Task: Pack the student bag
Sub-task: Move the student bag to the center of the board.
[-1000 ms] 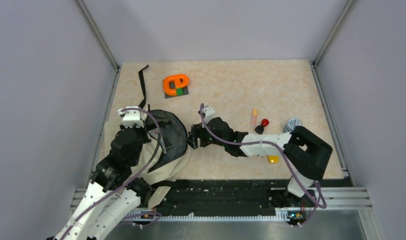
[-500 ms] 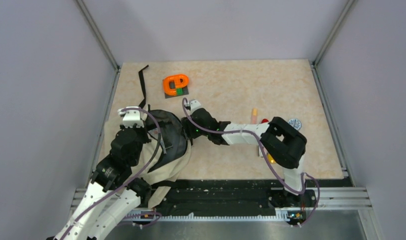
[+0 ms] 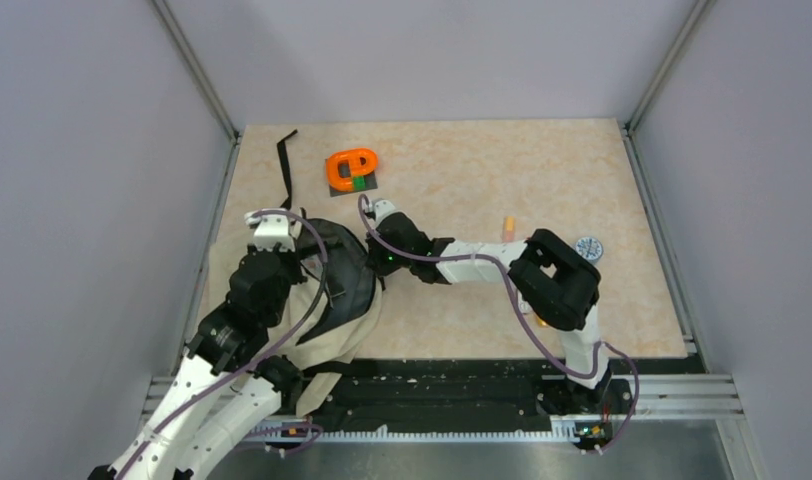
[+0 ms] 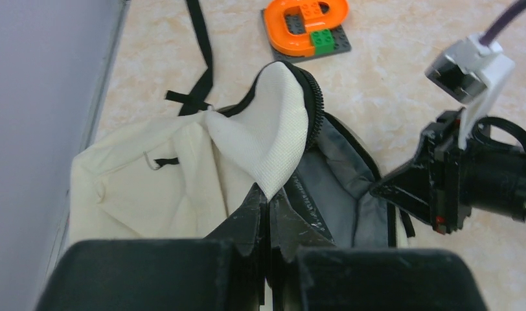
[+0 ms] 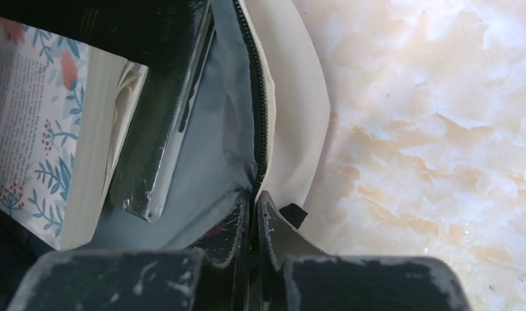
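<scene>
The student bag [image 3: 332, 335] lies at the table's left, beige with dark grey lining, its mouth open. My left gripper [image 4: 268, 194] is shut on the tip of its white mesh flap [image 4: 283, 129] and holds it up. My right gripper [image 5: 252, 196] is shut on the bag's zipper rim [image 5: 261, 129] on the right side of the opening; in the top view it sits at the mouth [image 3: 370, 262]. Inside the bag a floral-covered book [image 5: 34, 123] stands next to a black wrapped book [image 5: 160, 129].
An orange ring on a grey brick plate [image 3: 352, 170] lies beyond the bag. A black strap [image 3: 285, 165] trails toward the far left corner. A peach stick [image 3: 508, 228] and a round blue-white object [image 3: 588, 247] lie at the right, near the right arm's elbow.
My right arm reached left to the bag's mouth and its jaws went from open to shut on the zipper rim. The left gripper shifted slightly farther, still holding the flap.
</scene>
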Robot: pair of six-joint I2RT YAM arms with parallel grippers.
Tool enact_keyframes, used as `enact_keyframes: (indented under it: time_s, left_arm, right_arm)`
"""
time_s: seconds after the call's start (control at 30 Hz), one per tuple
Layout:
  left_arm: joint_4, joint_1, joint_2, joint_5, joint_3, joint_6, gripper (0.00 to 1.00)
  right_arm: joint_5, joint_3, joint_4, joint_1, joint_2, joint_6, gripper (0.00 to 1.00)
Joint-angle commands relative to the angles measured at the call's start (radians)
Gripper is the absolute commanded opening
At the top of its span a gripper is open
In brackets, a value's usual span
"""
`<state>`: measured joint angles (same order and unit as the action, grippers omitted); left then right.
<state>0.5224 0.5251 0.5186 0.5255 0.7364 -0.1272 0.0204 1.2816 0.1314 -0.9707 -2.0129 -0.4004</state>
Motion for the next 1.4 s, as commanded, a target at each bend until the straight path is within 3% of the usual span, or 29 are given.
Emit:
enact_keyframes:
  time_s: [0.0, 0.13, 0.27, 0.57, 0.6, 0.73, 0.8, 0.93, 1.07, 1.2, 1.37]
  left_arm:
    - [-0.119, -0.002, 0.076, -0.163, 0.032, 0.053, 0.00]
    - [-0.054, 0.002, 0.278, -0.374, 0.167, 0.018, 0.00]
    - [-0.061, 0.049, 0.455, -0.496, 0.263, -0.061, 0.00]
    - [-0.172, 0.399, 0.719, -0.418, 0.330, -0.077, 0.00]
    - [-0.162, 0.416, 0.745, -0.421, 0.346, -0.078, 0.04]
    - [-0.097, 0.437, 0.775, -0.396, 0.381, -0.121, 0.54]
    - [-0.086, 0.437, 0.745, -0.372, 0.365, -0.145, 0.66]
    - [-0.086, 0.435, 0.636, -0.260, 0.283, -0.266, 0.78]
    - [-0.068, 0.412, 0.497, -0.161, 0.156, -0.412, 0.88]
    - [-0.048, 0.328, 0.387, -0.161, 0.033, -0.528, 0.91]
    - [-0.043, 0.253, 0.347, -0.134, -0.036, -0.542, 0.92]
  right_arm:
    - [-0.059, -0.023, 0.068, 0.042, 0.075, -0.033, 0.00]
    - [0.022, -0.122, 0.055, 0.061, 0.228, -0.025, 0.00]
    - [0.121, -0.253, 0.021, 0.069, 0.405, -0.021, 0.00]
    - [0.288, -0.545, -0.036, 0.068, 0.696, -0.105, 0.00]
    - [0.310, -0.552, -0.061, 0.068, 0.719, -0.105, 0.06]
    - [0.454, -0.573, -0.176, 0.071, 0.804, -0.087, 0.38]
    - [0.490, -0.583, -0.206, 0.095, 0.846, -0.080, 0.51]
    - [0.427, -0.610, -0.202, 0.202, 0.923, -0.061, 0.65]
    - [0.237, -0.605, -0.139, 0.297, 0.928, -0.001, 0.78]
    - [0.049, -0.515, -0.097, 0.316, 0.817, 0.068, 0.81]
    - [-0.134, -0.395, -0.053, 0.316, 0.640, 0.122, 0.81]
